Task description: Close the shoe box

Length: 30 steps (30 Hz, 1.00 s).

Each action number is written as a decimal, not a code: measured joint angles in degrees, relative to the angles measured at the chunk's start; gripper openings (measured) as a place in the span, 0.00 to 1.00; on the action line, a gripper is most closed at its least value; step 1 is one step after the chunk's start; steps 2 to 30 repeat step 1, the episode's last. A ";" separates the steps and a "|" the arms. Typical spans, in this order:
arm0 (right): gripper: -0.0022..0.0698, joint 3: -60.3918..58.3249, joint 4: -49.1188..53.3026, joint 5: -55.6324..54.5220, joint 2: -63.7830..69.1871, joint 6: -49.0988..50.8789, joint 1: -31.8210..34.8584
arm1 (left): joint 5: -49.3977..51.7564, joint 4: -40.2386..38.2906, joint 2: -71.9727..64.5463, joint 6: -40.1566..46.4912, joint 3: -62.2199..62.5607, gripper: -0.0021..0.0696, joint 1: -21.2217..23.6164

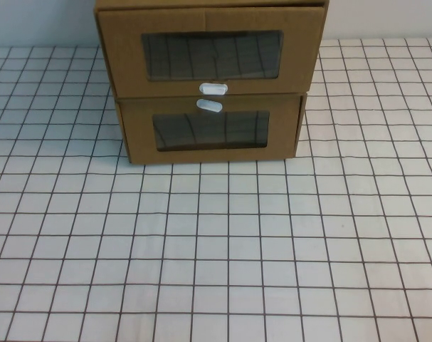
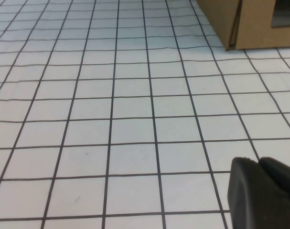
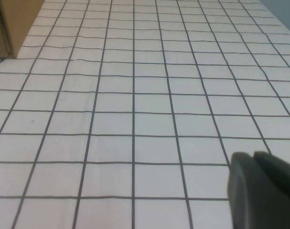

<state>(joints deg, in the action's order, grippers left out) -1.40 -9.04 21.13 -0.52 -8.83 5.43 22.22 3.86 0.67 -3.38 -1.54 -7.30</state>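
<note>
**Ana:** Cardboard all round, so the shoe box should be light and fairly stiff, though its clear window would likely flex under a push. It sits directly on top of the lower drawer and is about as wide as it. Its front seems to overhang that drawer's face, so I judge it is not fully pushed in.

**Ben:** Where would you press?

**Ana:** On the bare cardboard beside the window, or on the strip by the white pull tab just above the lower drawer's own tab. The tab is small and looks slick, better for pulling than pushing.

**Ben:** Grippers?

**Ana:** Left gripper and right gripper each hang low over the gridded table cover, well apart from the lower drawer. Only a dark edge of each shows, so I cannot tell whether either is spread or pressed together.

**Ben:** Any labels?

**Ana:** No brand or writing shows anywhere.
</note>
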 joint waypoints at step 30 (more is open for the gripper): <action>0.01 0.00 0.00 0.00 0.00 0.00 0.00 | 0.00 0.00 0.00 0.00 0.00 0.02 0.00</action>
